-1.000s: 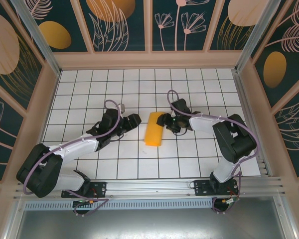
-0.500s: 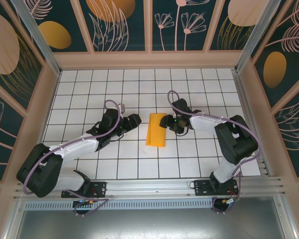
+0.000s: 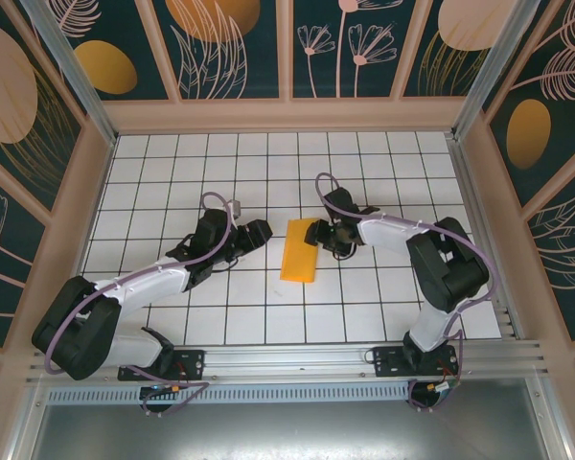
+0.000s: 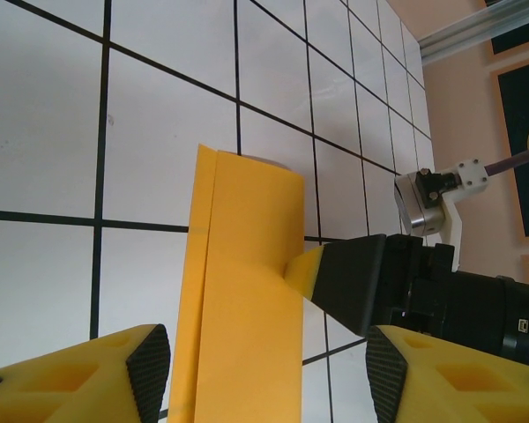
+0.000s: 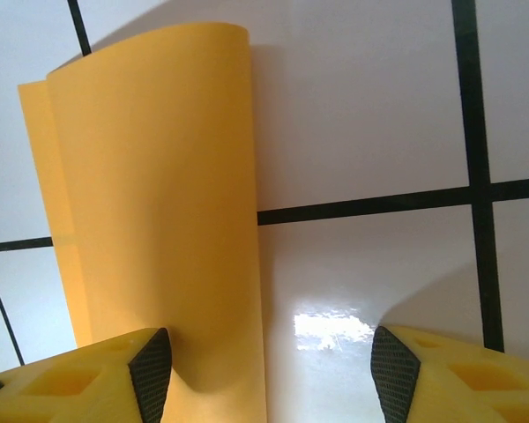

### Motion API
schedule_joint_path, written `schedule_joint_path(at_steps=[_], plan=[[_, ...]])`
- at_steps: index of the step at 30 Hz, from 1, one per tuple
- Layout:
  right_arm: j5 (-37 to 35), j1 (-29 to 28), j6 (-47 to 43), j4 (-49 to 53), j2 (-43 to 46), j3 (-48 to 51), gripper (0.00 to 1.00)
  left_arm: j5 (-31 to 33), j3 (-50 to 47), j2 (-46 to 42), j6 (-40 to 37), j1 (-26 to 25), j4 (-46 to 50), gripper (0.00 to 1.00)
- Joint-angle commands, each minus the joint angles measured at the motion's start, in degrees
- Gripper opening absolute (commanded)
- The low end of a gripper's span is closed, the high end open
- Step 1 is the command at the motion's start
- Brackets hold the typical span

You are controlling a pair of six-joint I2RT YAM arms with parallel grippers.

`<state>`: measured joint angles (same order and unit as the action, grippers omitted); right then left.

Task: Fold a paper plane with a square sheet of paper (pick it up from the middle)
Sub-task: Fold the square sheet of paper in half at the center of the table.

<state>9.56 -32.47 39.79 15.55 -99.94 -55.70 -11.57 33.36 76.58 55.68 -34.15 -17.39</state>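
Pressing that fold flat looks like the step in hand, says the first. Where does the square sheet of paper (image 3: 299, 251) lie?

On the white grid table (image 3: 172, 163), between the two arms, the second replies. It is doubled over lengthwise into a narrow strip. The fold side faces the right arm and is rounded and puffy, not creased. The loose edges face the left arm and do not line up exactly.

And the right gripper (image 3: 322, 233)?

Its jaws stand apart, gripping nothing. One finger (image 5: 150, 366) rests at the fold edge near the strip's far end, the other is over bare tile.

The left gripper (image 3: 257, 233)?

Released too, empty, just beside the strip on the loose-edge side and not touching it.

So how would you do it well?

I would pin the loose edges with the left first, so the layers cannot slide. Then I would draw the right finger along the fold with light, even pressure. Pushing sideways would probably shove the whole strip across the smooth tiles.
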Motion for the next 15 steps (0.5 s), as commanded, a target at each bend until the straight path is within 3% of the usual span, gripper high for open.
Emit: schedule_joint_path(at_steps=[1, 15], plan=[[0.26, -1.64, 0.28, -1.38, -3.62, -1.31, 0.67, -0.49, 1.35, 0.50, -1.18, -0.14, -1.40, 0.63], [-0.92, -2.60, 0.10, 1.62, -6.94, -4.35, 0.71, -0.65, 1.44, 0.84, -1.17, -0.17, -1.43, 0.63]])
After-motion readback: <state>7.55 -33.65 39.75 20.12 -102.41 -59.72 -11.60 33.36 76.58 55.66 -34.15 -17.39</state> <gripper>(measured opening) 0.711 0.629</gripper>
